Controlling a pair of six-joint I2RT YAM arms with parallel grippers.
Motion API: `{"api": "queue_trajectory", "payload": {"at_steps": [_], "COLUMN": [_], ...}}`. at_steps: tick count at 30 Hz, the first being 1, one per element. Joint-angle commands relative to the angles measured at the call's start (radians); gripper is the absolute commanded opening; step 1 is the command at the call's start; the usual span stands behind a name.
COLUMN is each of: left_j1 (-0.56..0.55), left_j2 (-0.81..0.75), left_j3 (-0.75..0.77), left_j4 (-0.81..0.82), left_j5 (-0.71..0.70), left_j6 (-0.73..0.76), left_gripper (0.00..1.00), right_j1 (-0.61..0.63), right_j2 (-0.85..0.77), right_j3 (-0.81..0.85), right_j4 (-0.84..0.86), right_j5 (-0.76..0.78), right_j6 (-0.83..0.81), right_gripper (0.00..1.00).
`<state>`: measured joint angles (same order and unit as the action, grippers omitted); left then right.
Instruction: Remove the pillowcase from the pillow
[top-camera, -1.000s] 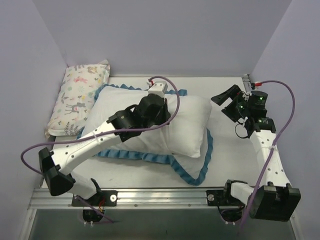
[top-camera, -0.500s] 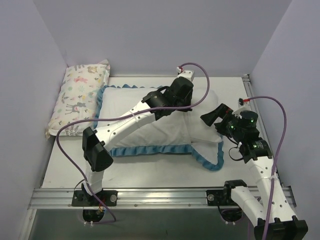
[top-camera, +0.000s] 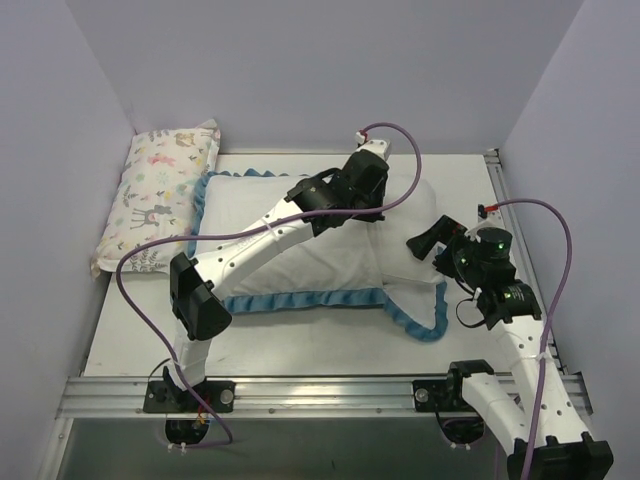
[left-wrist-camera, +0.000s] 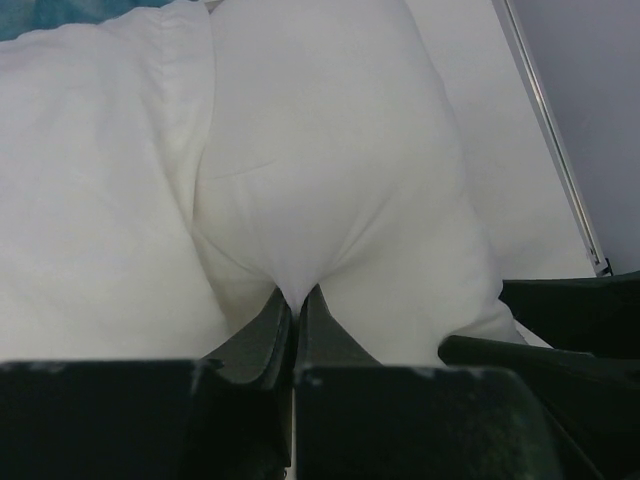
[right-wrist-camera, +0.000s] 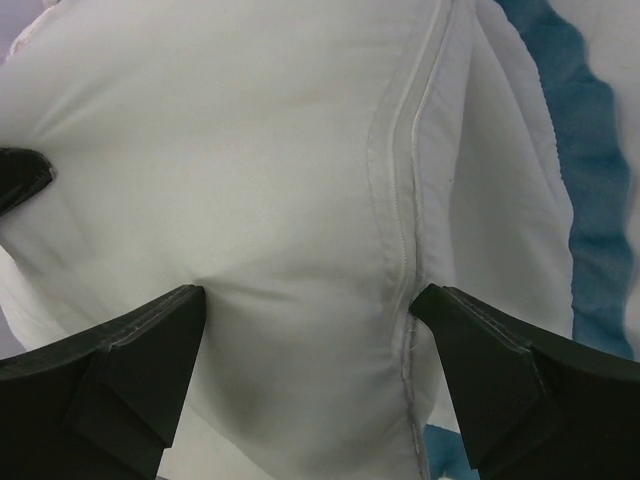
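Observation:
The pillowcase (top-camera: 290, 255) lies white side up in the top view, blue ruffled trim (top-camera: 300, 298) along its near edge. The plain white pillow (top-camera: 408, 215) bulges out of its right end. My left gripper (top-camera: 368, 215) is shut, pinching a fold of the pillow (left-wrist-camera: 330, 180) between its fingertips (left-wrist-camera: 295, 300). My right gripper (top-camera: 432, 252) is open at the pillow's right end. In the right wrist view it (right-wrist-camera: 305, 300) straddles the white bulge (right-wrist-camera: 250, 180), one finger (right-wrist-camera: 480, 350) against a stitched seam (right-wrist-camera: 400, 200), with blue trim (right-wrist-camera: 590, 200) beyond.
A smaller pastel animal-print pillow (top-camera: 165, 195) lies against the left wall. Purple walls close the left, back and right. A metal rail (top-camera: 320, 392) runs along the near table edge, and another (top-camera: 500, 190) along the right side. Purple cables loop over both arms.
Since a second ago my left gripper has pulled the held fold a little to the right and toward the back wall, and my right arm has come down to the pillow's right end. In the last half second, almost nothing moved.

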<state>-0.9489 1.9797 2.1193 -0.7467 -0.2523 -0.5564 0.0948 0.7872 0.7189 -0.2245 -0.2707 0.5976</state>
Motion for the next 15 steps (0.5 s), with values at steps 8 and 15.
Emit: {"api": "queue_trajectory", "payload": {"at_steps": [8,15], "left_j1": [0.021,0.024], "left_j2": [-0.036,-0.022], "left_j3": [0.139,0.182], "left_j4": [0.113,0.107], "left_j5": [0.011,0.047], "left_j6": [0.018,0.009], "left_gripper": [0.00,0.00], "right_j1": [-0.092,-0.130], "right_j2": [0.009,0.032], "right_j3": [-0.050,-0.082], "right_j4": [0.054,0.117], "right_j5": [-0.234,-0.324], "right_j6": [0.042,0.067], "right_gripper": [1.00,1.00]}}
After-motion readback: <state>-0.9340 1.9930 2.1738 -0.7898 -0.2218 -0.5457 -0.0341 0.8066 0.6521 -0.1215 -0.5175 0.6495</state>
